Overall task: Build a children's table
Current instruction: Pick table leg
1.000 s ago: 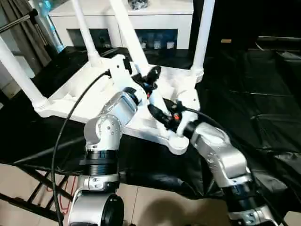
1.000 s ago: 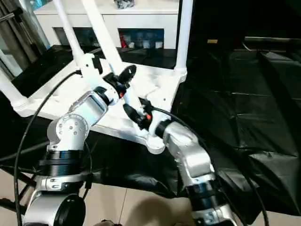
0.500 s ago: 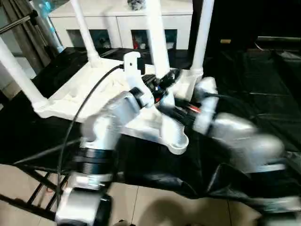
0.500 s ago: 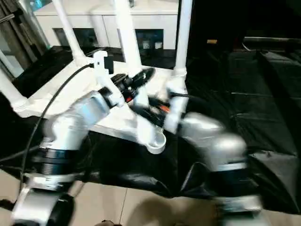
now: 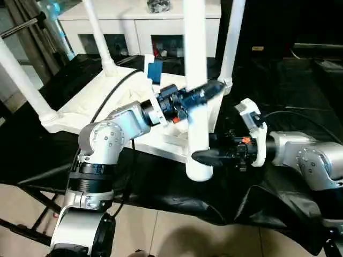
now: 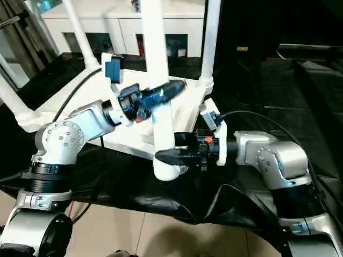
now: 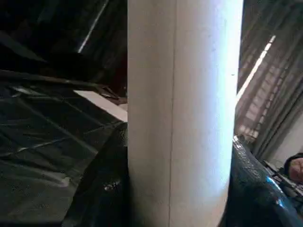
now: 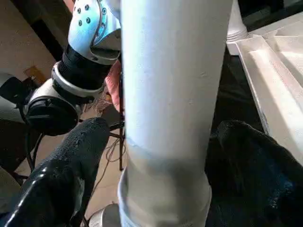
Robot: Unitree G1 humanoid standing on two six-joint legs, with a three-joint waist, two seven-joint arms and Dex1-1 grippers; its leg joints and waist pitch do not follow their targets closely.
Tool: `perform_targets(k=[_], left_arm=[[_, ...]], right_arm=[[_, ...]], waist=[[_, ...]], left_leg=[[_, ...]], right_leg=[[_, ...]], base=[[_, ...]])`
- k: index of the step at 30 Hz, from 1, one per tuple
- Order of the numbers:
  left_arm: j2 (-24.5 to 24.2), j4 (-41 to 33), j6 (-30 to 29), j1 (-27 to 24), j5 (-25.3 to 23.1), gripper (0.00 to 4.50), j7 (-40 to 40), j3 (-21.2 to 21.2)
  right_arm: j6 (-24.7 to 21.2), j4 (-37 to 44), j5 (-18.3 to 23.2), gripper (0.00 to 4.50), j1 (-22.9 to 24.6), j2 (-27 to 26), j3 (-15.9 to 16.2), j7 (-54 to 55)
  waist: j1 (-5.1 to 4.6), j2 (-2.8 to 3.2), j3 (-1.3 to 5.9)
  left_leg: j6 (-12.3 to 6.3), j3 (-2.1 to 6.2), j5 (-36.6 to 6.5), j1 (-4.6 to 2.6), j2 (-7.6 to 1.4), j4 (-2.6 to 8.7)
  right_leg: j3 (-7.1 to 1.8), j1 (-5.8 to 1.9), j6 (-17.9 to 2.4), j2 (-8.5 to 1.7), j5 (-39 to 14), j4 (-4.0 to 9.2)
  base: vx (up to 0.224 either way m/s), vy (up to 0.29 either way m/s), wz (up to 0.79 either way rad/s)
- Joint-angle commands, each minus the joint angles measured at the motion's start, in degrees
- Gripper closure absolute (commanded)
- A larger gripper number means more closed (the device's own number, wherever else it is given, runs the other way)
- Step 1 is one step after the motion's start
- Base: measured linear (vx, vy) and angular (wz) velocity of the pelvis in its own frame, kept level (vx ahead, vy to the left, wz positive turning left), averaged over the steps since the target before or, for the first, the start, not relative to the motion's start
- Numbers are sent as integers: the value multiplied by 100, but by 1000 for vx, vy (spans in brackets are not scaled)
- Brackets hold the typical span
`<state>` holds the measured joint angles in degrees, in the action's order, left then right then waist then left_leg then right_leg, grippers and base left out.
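Standing upright, fourth leg (image 5: 195, 80) over near corner socket (image 5: 199, 170) | left gripper (image 5: 206, 92) fingers clamp shaft | right gripper (image 5: 206, 156) fingers spread astride its foot, apart.

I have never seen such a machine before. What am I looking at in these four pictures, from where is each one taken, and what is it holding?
This is a humanoid robot with two silver arms, each ending in a tool of two black fingers. The two wide pictures come from cameras in its head, looking down over its arms. The two close pictures come from a camera on each wrist, looking along that arm's fingers.

On the black-covered surface lies a white plastic tabletop, upside down, with three white legs already standing up from its corners. The fourth leg stands upright at the near corner socket. The left tool is closed around that leg higher up. The right tool is lower, near the socket, with its fingers open on either side of the leg. Behind stands a white cabinet.
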<state>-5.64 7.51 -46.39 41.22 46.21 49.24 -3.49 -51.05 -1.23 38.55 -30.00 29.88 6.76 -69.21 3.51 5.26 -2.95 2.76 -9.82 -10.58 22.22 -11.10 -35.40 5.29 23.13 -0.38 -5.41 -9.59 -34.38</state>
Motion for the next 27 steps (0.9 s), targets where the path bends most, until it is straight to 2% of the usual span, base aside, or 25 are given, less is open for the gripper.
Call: perform_targets(k=[1,4,5,7,9,10,12,13,14,18,22,23,24,25,27], left_arm=[[-40,-206,-82,50,162,265,139,54],[-74,-222,-120,-2,168,265,258,135],[-84,-230,-125,-21,148,265,300,151],[-83,-241,-124,-36,142,265,326,152],[-86,-275,-99,-70,135,265,324,132],[-91,-276,-86,-71,128,265,321,132],[-103,-267,-41,-66,93,265,289,144],[-96,-256,-26,-64,77,265,268,149],[-79,-257,3,-71,42,265,233,188],[-100,-332,9,-127,19,265,275,253],[-114,-393,24,-196,-11,265,300,301],[-122,-408,55,-212,-20,265,295,297],[-122,-408,60,-213,-24,230,289,295],[-98,-398,73,-214,-24,209,209,258],[-28,-453,-1,-228,122,192,121,154]], right_arm=[[14,22,47,41,-148,-8,19,-61],[-20,-7,88,67,-171,4,40,-165],[-41,4,95,74,-157,1,54,-185],[-64,16,100,74,-138,-4,67,-190],[-69,62,96,102,-62,-47,104,-137],[-73,69,101,102,-55,-61,105,-122],[-87,90,114,132,-43,-91,112,-85],[-84,95,112,132,-38,-96,116,-81],[-82,114,114,155,-20,-119,122,-65],[-86,113,123,175,-7,-174,104,-43],[-60,79,94,210,-1,-200,104,-26],[-50,54,95,231,-28,-215,90,-17],[-49,51,95,236,-31,-217,88,-15],[-36,44,92,241,-38,-229,74,3],[3,50,81,254,-28,-258,41,60]], waist=[[27,-201,446],[27,-206,448],[31,-184,449],[33,-188,447],[27,-249,450],[35,-199,446],[25,-214,449],[36,-155,452],[28,-175,452],[32,-208,456],[28,-198,461],[26,-176,454],[26,-155,453],[22,-169,453],[27,-161,456]], left_leg=[[-454,14,-498,-50,-122,347],[-482,9,-461,-44,-117,339],[-496,15,-465,-43,-121,338],[-491,17,-468,-45,-123,343],[-483,9,-452,-41,-121,341],[-469,16,-471,-49,-124,344],[-460,14,-486,-53,-122,343],[-450,24,-484,-57,-123,341],[-444,18,-491,-55,-123,341],[-449,21,-476,-45,-123,344],[-459,20,-433,-50,-130,340],[-445,18,-480,-53,-127,342],[-433,21,-508,-53,-124,342],[-415,19,-542,-54,-124,345],[-395,24,-534,-51,-124,345]], right_leg=[[-224,-350,-1085,-248,-1444,384],[-224,-350,-1108,-241,-1380,376],[-221,-353,-1097,-241,-1380,378],[-219,-354,-1102,-239,-1384,379],[-225,-361,-1093,-242,-1388,381],[-222,-352,-1092,-245,-1444,376],[-222,-352,-1066,-238,-1455,383],[-220,-351,-1073,-244,-1447,376],[-220,-350,-1074,-235,-1405,385],[-221,-364,-1089,-240,-1349,370],[-223,-356,-1115,-237,-1288,360],[-221,-353,-1111,-236,-1331,376],[-219,-353,-1108,-235,-1354,375],[-219,-357,-1095,-234,-1377,383],[-219,-362,-1103,-239,-1345,372]], base=[[0,0,0],[0,0,0],[0,0,0],[0,0,0],[0,0,0],[0,0,0],[0,0,0],[0,0,0],[0,0,0],[0,0,0],[0,0,0],[0,0,0],[0,0,0],[0,0,0],[0,0,0]])
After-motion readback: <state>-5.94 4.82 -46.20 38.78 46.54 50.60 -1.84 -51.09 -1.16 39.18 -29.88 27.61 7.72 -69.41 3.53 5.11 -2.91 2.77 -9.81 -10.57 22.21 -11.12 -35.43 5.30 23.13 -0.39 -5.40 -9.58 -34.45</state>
